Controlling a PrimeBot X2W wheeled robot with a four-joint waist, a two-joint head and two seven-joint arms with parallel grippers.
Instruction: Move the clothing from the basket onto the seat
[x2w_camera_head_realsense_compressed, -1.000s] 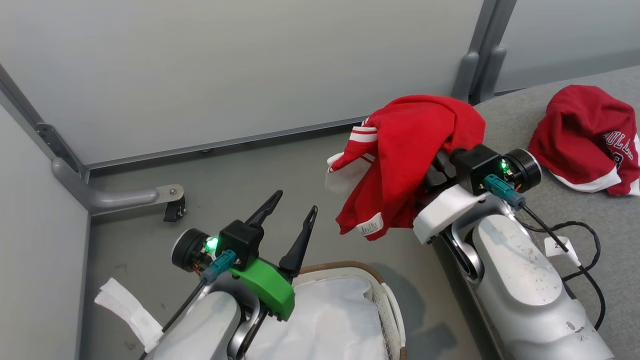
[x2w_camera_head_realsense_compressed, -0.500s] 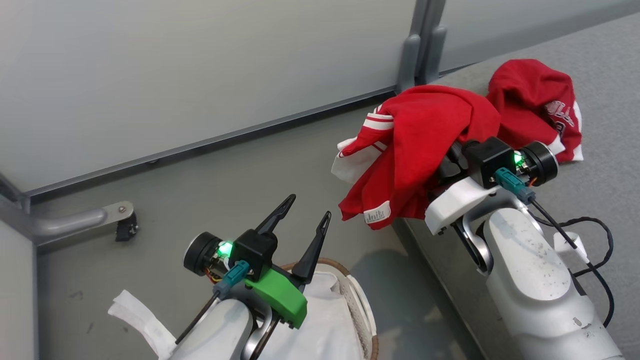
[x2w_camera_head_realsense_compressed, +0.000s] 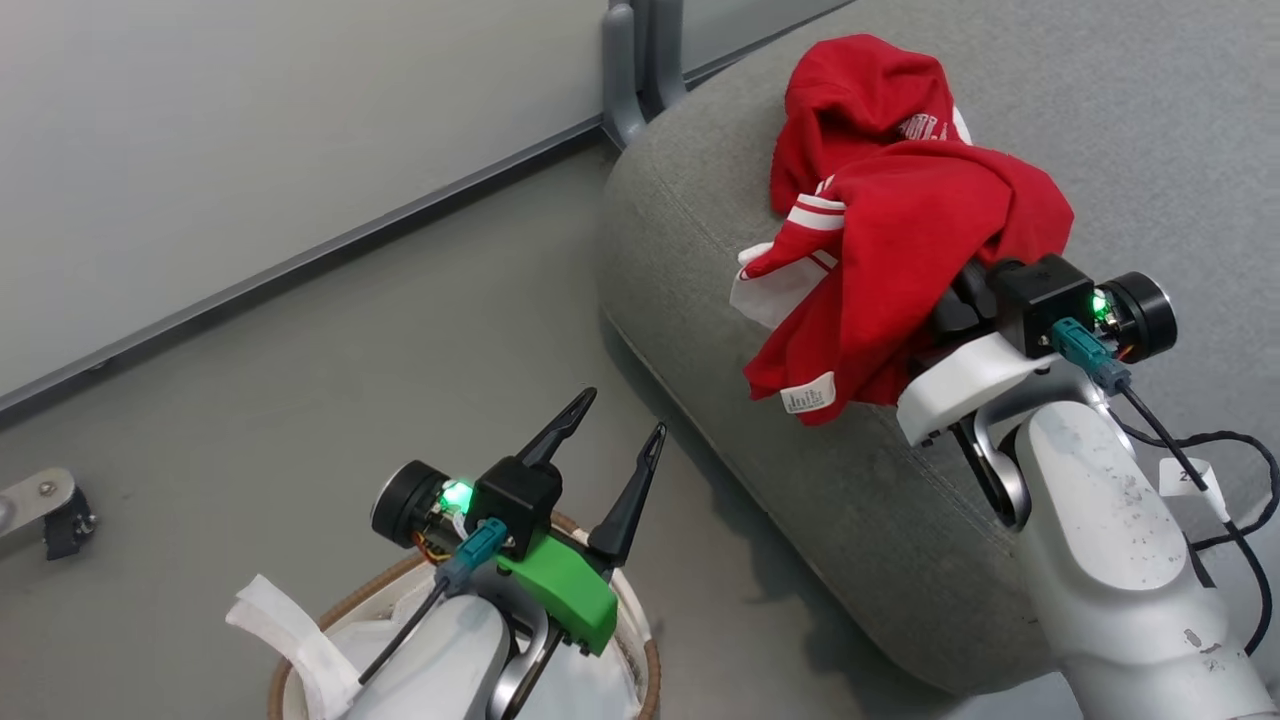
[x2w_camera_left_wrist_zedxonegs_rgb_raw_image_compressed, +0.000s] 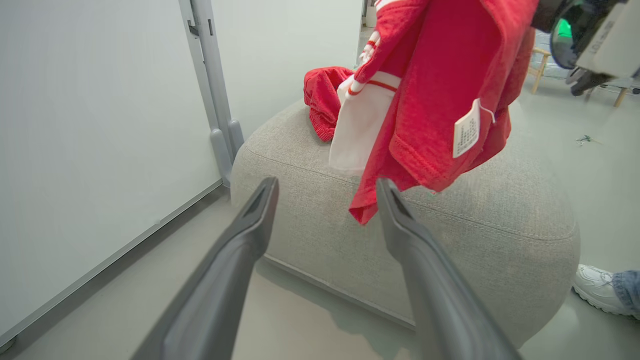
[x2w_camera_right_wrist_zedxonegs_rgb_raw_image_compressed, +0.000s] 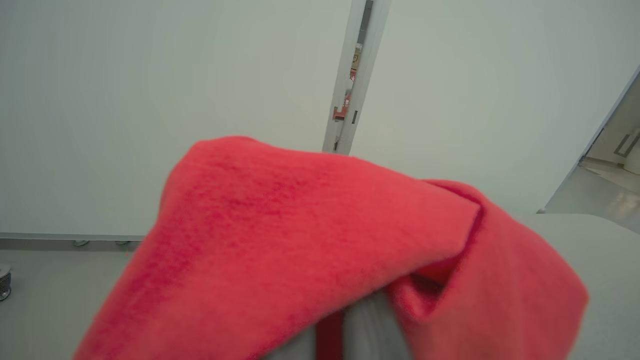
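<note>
- Clothing (x2w_camera_head_realsense_compressed: 860, 110) — one piece lies on the seat (x2w_camera_head_realsense_compressed: 700, 300).
- Right gripper (x2w_camera_head_realsense_compressed: 945, 305) holds another piece (x2w_camera_head_realsense_compressed: 900, 250) over it — not down yet.
- Left gripper (x2w_camera_head_realsense_compressed: 625, 410) is wide open, empty.

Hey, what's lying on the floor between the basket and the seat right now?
Nothing. In the head view the stretch of grey floor between the basket and the seat is bare, with only shadow on it.

Grey floor (x2w_camera_head_realsense_compressed: 350, 350), white wall panels (x2w_camera_head_realsense_compressed: 200, 120) w/ grey post (x2w_camera_head_realsense_compressed: 622, 70); caster bracket (x2w_camera_head_realsense_compressed: 45, 505); person's white sneaker (x2w_camera_left_wrist_zedxonegs_rgb_raw_image_compressed: 595, 290).
</note>
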